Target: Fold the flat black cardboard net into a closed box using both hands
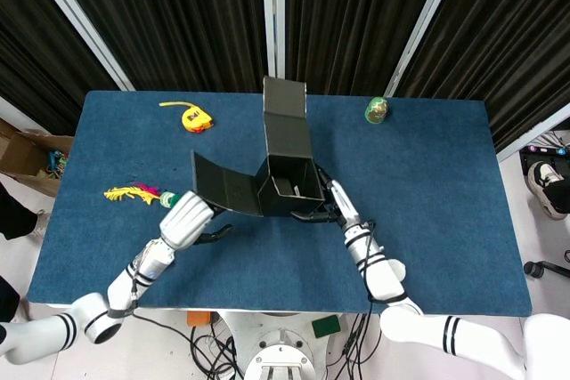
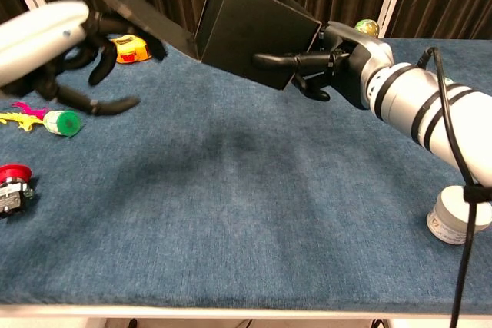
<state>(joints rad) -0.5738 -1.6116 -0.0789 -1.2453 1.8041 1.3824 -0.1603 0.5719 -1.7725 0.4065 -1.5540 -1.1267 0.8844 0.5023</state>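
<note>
While the half-formed box is held above the table, the parts are arranged as follows.

Black cardboard box (image 1: 289,186): raised clear of the blue table (image 1: 427,184), its open top seen in the head view; one long panel stands up at the far side and another flap (image 1: 224,190) is spread out toward the robot's left.

Right hand (image 2: 332,63): the box's near right corner is gripped, one finger laid along the side wall and the others curled beneath.

Left hand (image 2: 73,48): fingers are spread and curved just under the outer flap; whether the flap is touched cannot be told.

Table objects: a yellow tape measure (image 1: 194,118), a feathered toy (image 1: 132,192), a green-capped item (image 2: 61,122), a round green figure (image 1: 377,110), a white cylinder (image 2: 452,219), a red-topped piece (image 2: 11,183).
</note>
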